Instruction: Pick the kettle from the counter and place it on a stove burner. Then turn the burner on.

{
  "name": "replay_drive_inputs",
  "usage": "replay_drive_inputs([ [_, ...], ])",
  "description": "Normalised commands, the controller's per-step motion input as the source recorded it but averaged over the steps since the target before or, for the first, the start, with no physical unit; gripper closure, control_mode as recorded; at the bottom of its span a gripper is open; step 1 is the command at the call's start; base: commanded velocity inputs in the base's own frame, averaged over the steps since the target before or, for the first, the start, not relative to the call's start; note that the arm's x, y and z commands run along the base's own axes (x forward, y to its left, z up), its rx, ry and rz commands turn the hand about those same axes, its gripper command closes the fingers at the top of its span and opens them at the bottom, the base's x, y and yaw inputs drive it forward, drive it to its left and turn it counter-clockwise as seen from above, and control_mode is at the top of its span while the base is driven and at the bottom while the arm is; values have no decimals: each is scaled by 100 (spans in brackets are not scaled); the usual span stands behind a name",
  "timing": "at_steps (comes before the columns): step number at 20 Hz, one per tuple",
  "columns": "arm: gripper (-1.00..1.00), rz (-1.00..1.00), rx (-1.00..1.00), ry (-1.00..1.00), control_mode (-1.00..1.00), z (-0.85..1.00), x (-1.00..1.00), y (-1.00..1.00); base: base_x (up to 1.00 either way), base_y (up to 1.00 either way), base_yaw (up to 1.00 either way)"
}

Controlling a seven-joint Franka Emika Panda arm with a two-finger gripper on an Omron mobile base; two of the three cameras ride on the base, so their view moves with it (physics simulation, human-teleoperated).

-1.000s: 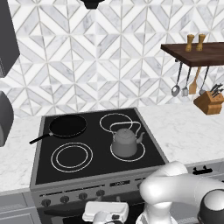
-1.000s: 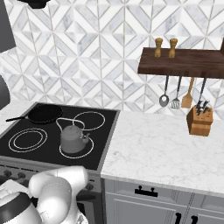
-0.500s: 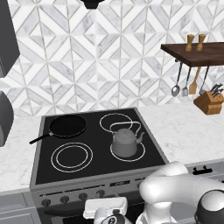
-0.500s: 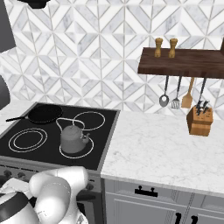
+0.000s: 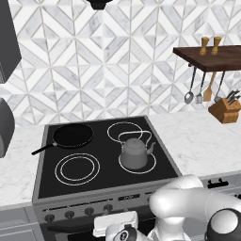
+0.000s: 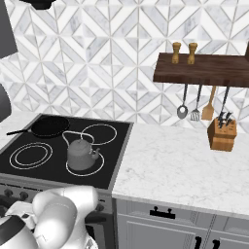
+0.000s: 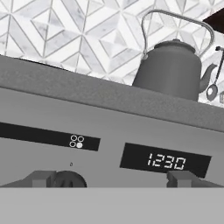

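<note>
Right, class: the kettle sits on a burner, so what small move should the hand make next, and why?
Probably shift the hand sideways to centre the knob between its open fingers. The kettle already stands on the front right burner. In the hand view the knob sits off-centre, near one finger, just below the icon whose lower right dot is lit.

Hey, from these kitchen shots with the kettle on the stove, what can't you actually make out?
- Gripper: in the hand view, plainly open, but the rest of the fingers hidden by the bottom band.
- Knob under the burner icon: lower half cut off, setting unreadable.
- Stove burner: the kettle covers its middle in the left base view; on or off unclear.
- Knives in the knife block: too small.
</note>
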Motion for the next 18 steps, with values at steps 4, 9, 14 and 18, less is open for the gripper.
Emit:
replay_drive_inputs([
  [4, -100, 0, 0, 0, -100, -13, 9, 12, 0, 0, 0],
  [9, -100, 0, 0, 0, -100, -11, 3, 21, 0, 0, 0],
  [14, -100, 0, 0, 0, -100, -24, 10, 10, 0, 0, 0],
  [18, -100, 0, 0, 0, -100, -16, 23, 1, 0, 0, 0],
])
